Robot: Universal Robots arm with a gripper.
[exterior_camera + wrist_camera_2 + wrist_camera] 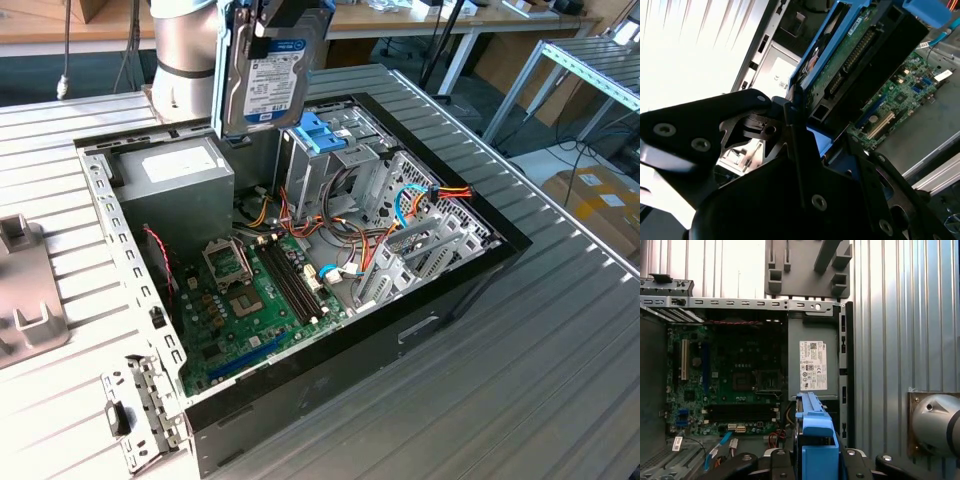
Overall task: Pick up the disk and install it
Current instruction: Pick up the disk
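Note:
The disk (pixel 265 80) hangs upright above the back of the open computer case (pixel 330 370), its labelled face toward the exterior camera and blue rails along its edges. My gripper (pixel 285 18) is shut on its upper end. In the second wrist view the disk (pixel 855 55) shows its green circuit side and connector, held between the black fingers (pixel 790 117). The first wrist view looks down along the disk's blue rail (pixel 812 435) at the case below, with the gripper (pixel 812 462) closed around it.
Inside the case lie a green motherboard (pixel 250 310), a grey power-supply box (pixel 175 175), a pale blue bracket (pixel 313 132) and a metal drive cage (pixel 420 240) with cables. A grey fixture (pixel 25 290) sits at the exterior view's left. The arm's base (pixel 185 50) stands behind the case.

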